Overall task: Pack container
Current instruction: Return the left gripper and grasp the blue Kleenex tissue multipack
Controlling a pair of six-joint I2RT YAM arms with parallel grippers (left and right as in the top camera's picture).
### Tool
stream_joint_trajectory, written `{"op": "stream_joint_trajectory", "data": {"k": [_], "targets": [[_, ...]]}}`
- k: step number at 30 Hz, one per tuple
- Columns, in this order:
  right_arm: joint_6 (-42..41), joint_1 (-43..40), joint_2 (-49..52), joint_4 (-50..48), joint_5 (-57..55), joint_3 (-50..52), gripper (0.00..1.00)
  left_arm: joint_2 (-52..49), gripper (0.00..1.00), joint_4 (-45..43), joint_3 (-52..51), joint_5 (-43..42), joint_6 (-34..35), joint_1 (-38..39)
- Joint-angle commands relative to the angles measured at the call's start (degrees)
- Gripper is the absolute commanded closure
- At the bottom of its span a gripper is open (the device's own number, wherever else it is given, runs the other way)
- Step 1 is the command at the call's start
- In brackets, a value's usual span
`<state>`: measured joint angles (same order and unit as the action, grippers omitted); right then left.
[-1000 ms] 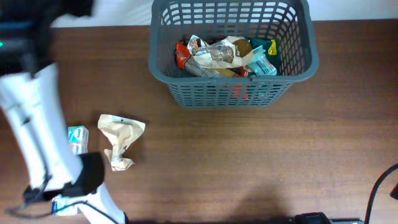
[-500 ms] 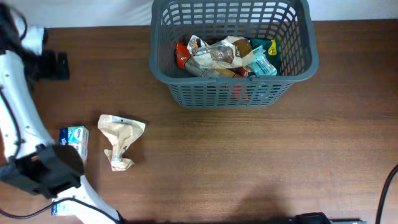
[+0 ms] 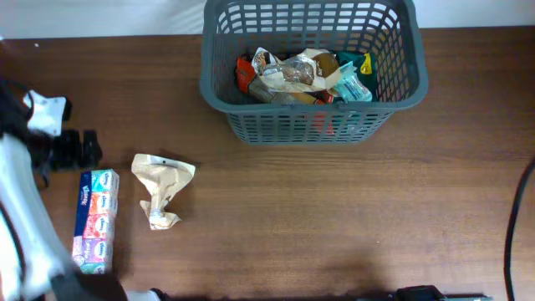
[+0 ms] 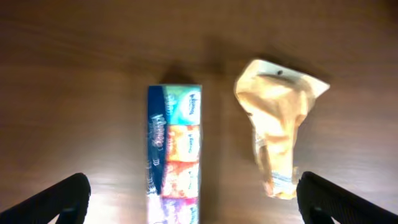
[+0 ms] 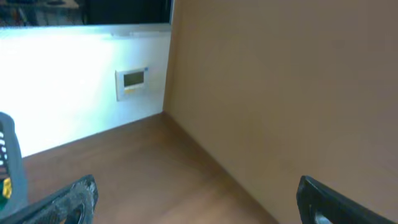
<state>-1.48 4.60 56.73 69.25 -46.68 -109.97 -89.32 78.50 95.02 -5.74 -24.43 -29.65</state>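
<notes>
The dark grey lattice container (image 3: pixel 311 125) stands at the back centre and holds several snack packets (image 3: pixel 301 75). A colourful tissue multipack (image 3: pixel 94 219) lies at the front left, and shows in the left wrist view (image 4: pixel 177 143) too. A crumpled beige packet (image 3: pixel 161 188) lies just right of it, also seen by the left wrist (image 4: pixel 277 124). My left gripper (image 3: pixel 75 149) is open and empty, moving just behind the tissue pack, with its fingers spread wide (image 4: pixel 199 205). My right gripper (image 5: pixel 202 205) is open and empty, and is outside the overhead view.
My white left arm (image 3: pixel 21 226) runs along the table's left edge beside the tissue pack. A cable (image 3: pixel 522 209) hangs at the right edge. The right wrist view shows brown table, a bright wall and a sliver of the container rim (image 5: pixel 7 155).
My left gripper has swung from the far left corner toward the front, and is still moving just behind the tissue pack. The arm has cleared off the pack, which now shows in full.
</notes>
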Motion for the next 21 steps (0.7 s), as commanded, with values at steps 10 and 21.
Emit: {"op": "stream_joint_trajectory", "data": {"k": [10,21], "targets": [[1.33,0.26,2.40,-4.11,-1.84,0.11,0.01,28.00,0.00,-13.70,-39.32,13.09,-5.68,-0.04],[2.99,0.26,2.40,-1.70,-3.02,0.11,0.01,26.91,0.02,-27.02,-52.28,17.81,-16.83,-0.15]]}}
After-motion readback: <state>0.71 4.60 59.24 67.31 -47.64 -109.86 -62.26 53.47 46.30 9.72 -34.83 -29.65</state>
